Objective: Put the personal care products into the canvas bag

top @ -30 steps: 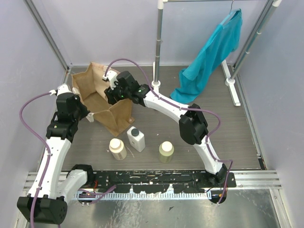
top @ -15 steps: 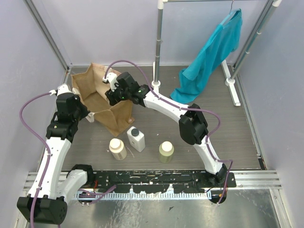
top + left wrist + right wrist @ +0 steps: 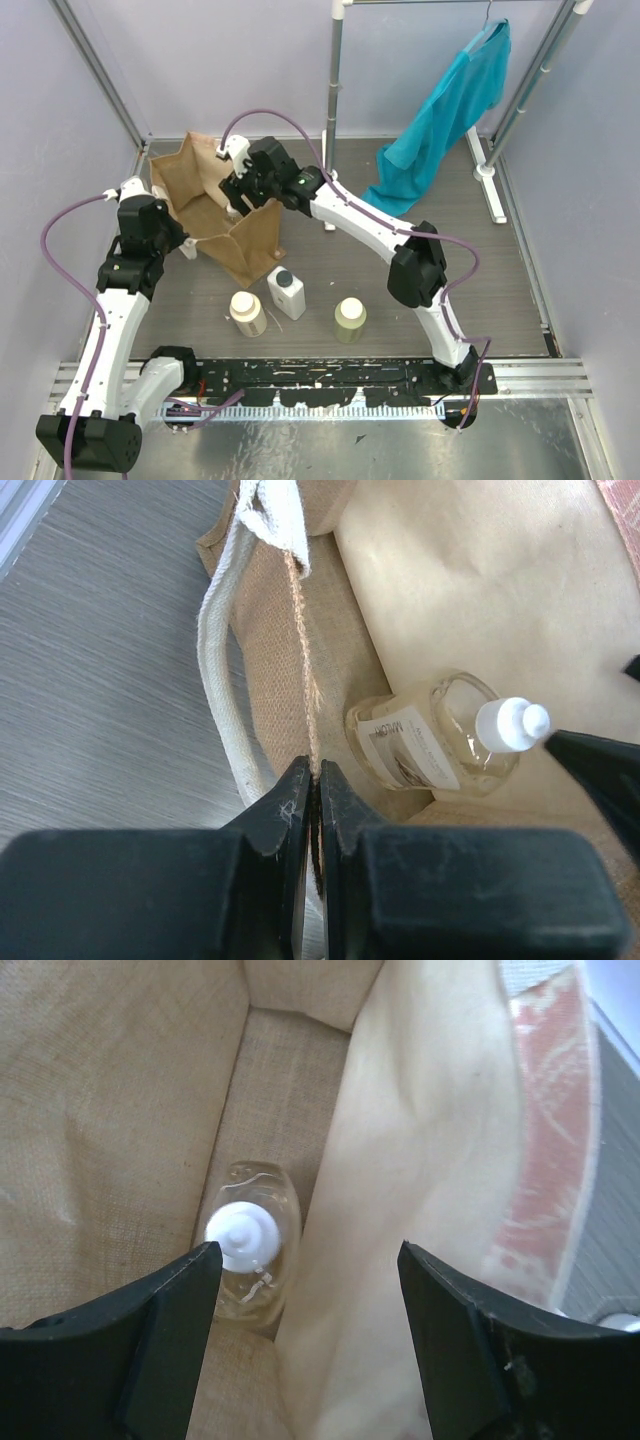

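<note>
our left gripper [image 3: 313, 776] is clenched on the rim of the bag [image 3: 245, 245], beside the bag's white strap [image 3: 222, 680]. our right gripper [image 3: 306, 1252] hangs in the bag's mouth, jaws apart and holding nothing. the clear bottle [image 3: 250, 1250] sits at the bottom of the bag. the cream bottle [image 3: 248, 313], white bottle [image 3: 287, 292] and green bottle [image 3: 350, 320] stand just in front of the bag.

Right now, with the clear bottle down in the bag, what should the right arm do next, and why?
Probably lift the right gripper clear of the canvas bag: its jaws stand open, the clear bottle lies free at the bottom, and the white bottle waits outside.
</note>
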